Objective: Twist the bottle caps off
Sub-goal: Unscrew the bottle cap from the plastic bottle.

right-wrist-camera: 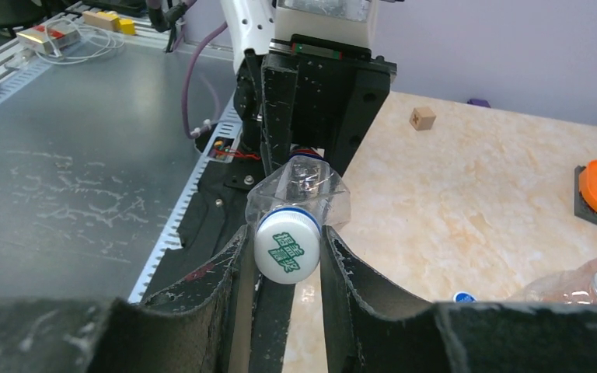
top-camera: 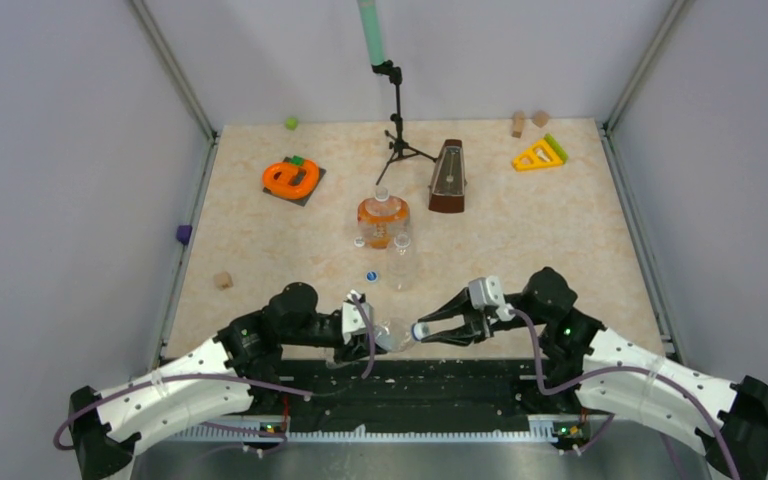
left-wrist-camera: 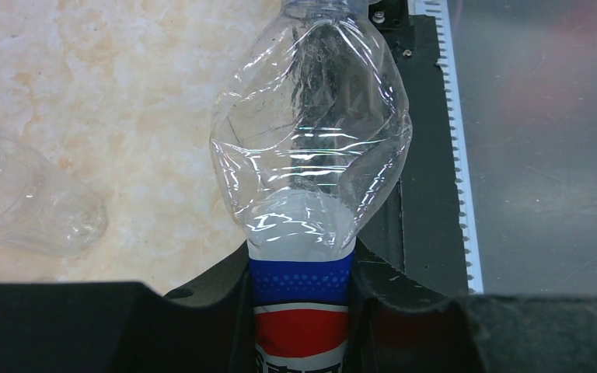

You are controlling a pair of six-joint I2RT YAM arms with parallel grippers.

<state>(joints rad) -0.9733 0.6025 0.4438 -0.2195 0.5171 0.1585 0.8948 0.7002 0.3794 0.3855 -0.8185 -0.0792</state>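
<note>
A crumpled clear bottle with a blue and red label (left-wrist-camera: 311,155) lies level between the arms, above the table's near edge (top-camera: 396,333). My left gripper (left-wrist-camera: 301,289) is shut on its labelled body. Its white cap with green writing (right-wrist-camera: 286,247) sits clamped between the fingers of my right gripper (right-wrist-camera: 286,250), which is shut on it (top-camera: 421,331). Farther back stand a squat bottle with an orange label (top-camera: 382,218) and a plain clear bottle (top-camera: 400,262). A loose blue cap (top-camera: 371,276) lies on the table beside them.
A brown metronome (top-camera: 448,177) and a black tripod stand (top-camera: 397,120) are behind the bottles. An orange ring toy (top-camera: 291,178) is back left, a yellow triangle (top-camera: 538,155) back right. A wooden block (top-camera: 223,281) lies at the left.
</note>
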